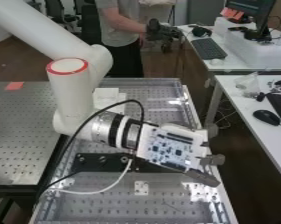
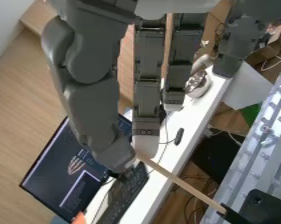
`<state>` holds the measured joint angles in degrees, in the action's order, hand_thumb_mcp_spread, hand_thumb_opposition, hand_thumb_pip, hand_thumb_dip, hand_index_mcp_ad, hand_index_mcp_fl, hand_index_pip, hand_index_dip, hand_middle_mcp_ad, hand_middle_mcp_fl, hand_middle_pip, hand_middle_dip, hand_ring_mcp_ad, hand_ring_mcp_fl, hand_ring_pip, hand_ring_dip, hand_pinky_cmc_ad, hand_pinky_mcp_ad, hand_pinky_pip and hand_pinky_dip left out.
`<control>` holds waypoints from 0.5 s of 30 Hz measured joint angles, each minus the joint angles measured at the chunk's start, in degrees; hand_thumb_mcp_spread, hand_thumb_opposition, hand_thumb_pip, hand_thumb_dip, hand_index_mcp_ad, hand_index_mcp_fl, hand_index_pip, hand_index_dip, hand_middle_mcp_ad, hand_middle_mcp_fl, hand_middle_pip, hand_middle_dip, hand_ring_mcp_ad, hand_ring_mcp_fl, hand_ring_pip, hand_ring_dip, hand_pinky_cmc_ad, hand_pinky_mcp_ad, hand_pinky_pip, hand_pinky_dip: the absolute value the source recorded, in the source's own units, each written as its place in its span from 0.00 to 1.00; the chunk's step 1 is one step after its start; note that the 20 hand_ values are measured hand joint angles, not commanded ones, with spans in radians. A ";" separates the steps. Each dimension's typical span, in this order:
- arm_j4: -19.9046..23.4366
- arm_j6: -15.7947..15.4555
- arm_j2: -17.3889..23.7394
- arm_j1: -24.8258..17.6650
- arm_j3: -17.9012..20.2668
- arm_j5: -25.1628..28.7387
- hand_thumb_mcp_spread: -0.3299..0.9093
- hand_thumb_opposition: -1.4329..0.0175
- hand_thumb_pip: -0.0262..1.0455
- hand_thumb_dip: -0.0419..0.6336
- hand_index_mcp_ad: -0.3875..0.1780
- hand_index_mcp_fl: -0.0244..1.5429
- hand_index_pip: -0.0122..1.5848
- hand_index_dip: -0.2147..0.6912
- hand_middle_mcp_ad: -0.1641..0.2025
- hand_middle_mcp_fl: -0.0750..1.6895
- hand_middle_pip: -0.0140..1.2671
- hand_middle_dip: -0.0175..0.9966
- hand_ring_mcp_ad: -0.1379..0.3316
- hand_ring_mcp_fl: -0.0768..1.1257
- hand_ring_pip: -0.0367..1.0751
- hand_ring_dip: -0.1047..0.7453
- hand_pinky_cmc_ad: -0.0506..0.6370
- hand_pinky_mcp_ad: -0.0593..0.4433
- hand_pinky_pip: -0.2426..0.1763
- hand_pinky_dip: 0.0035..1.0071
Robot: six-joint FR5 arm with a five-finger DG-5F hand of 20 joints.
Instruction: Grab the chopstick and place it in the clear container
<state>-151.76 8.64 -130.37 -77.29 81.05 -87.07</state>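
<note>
In the high view the hand (image 1: 207,160) is at the end of the arm, above the right part of the perforated metal bench (image 1: 170,200). The wrist view shows the hand (image 2: 147,90) with a thumb and fingertip closed together on one end of the wooden chopstick (image 2: 180,184). From that pinch the chopstick slants away, its far end meeting a black part (image 2: 260,206) in this view; whether they touch I cannot tell. A thin tan strip (image 2: 168,45) shows between two other fingers; whether it belongs to a stick is unclear.
A black bar (image 1: 101,162) lies across the bench under the arm, with cables looping beside it. White desks (image 1: 234,95) stand beyond the bench's right side, holding a keyboard (image 1: 209,48) and a mouse (image 1: 266,117). A monitor (image 2: 74,170) is in the wrist view.
</note>
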 joint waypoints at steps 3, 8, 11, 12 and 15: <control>0.16 -0.09 0.00 0.01 0.13 -0.09 0.85 0.35 0.35 0.59 0.21 0.50 0.33 0.69 0.37 0.67 0.15 0.85 0.33 0.47 0.14 0.63 0.60 0.74 0.58 0.15; 0.35 -0.20 0.03 0.01 0.26 0.27 0.83 0.37 0.35 0.59 0.21 0.56 0.40 0.68 0.37 0.66 0.13 0.85 0.34 0.47 0.14 0.63 0.60 0.74 0.58 0.15; 0.48 -0.21 0.05 -0.01 0.30 0.08 0.85 0.34 0.35 0.58 0.17 0.63 0.45 0.69 0.37 0.66 0.13 0.85 0.33 0.47 0.14 0.63 0.60 0.74 0.59 0.15; 0.49 -0.21 0.04 -0.02 0.31 0.18 0.85 0.34 0.35 0.58 0.17 0.63 0.46 0.69 0.37 0.67 0.13 0.85 0.34 0.47 0.14 0.63 0.60 0.74 0.58 0.15; 0.56 -0.33 0.04 -0.03 0.31 0.47 0.85 0.33 0.35 0.57 0.15 0.65 0.46 0.68 0.38 0.67 0.13 0.85 0.34 0.47 0.14 0.63 0.60 0.74 0.59 0.15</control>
<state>-151.20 8.31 -130.32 -77.32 81.36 -86.61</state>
